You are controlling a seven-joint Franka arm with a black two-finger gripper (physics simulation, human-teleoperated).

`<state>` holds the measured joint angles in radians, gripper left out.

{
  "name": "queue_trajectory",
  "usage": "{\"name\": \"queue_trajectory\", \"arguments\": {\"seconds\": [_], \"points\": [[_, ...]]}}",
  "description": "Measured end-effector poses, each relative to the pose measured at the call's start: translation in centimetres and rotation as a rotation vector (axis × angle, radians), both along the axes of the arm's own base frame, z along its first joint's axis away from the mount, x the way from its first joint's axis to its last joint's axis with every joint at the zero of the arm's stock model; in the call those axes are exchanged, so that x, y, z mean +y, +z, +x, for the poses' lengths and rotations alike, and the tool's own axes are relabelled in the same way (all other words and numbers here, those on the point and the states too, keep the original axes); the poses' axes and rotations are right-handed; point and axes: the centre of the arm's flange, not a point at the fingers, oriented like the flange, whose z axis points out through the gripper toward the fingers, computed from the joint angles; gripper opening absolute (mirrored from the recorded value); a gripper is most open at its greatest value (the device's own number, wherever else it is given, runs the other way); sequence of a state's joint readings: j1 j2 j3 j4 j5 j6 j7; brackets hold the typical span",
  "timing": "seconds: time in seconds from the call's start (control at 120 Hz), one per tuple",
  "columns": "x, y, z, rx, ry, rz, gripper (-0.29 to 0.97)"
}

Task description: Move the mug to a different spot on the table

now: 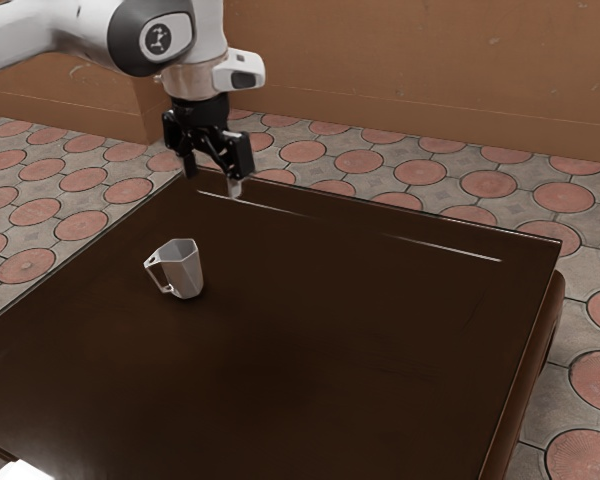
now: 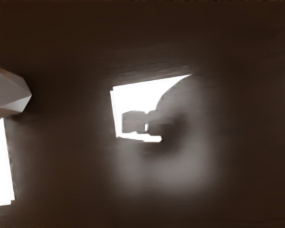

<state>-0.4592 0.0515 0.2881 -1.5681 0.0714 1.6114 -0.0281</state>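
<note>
Black gripper [image 1: 214, 180], fingers spread, hangs over the far edge of the dark table [image 1: 360, 330], well apart from the faceted grey mug [image 1: 176, 267]; the wrist view adds a bright reflection [image 2: 135, 102].

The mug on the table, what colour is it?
The mug is light grey, clearest in the exterior view.

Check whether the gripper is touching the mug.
Apart. In the exterior view the gripper hangs open above the table near its far edge, with a plain gap of bare surface between it and the mug.
</note>
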Motion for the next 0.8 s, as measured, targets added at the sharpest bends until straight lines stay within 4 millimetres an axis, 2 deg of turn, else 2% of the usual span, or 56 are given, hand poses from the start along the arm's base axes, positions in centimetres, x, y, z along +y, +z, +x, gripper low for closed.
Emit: {"name": "queue_trajectory", "arguments": {"seconds": [0.083,0.167,0.217,0.325,0.375,0.483,0.558,0.625,0.725,0.8], "points": [[1.9,-0.5,0.3,0.005,0.036,0.002,0.68],[4.0,-2.2,0.7,0.039,0.074,0.011,0.68],[6.1,-4.2,1.7,0.069,0.100,0.024,0.68],[14.2,-10.5,4.3,0.138,0.188,0.033,0.68],[16.5,-13.4,5.4,0.158,0.187,0.025,0.68],[18.7,-17.3,6.5,0.171,0.099,0.001,0.68],[22.1,-19.8,6.0,0.178,0.054,-0.042,0.68],[23.6,-21.9,5.6,0.180,-0.021,-0.065,0.68],[24.3,-23.5,4.7,0.174,-0.139,-0.104,0.68],[25.3,-23.7,4.4,0.162,-0.236,-0.112,0.68]]}}
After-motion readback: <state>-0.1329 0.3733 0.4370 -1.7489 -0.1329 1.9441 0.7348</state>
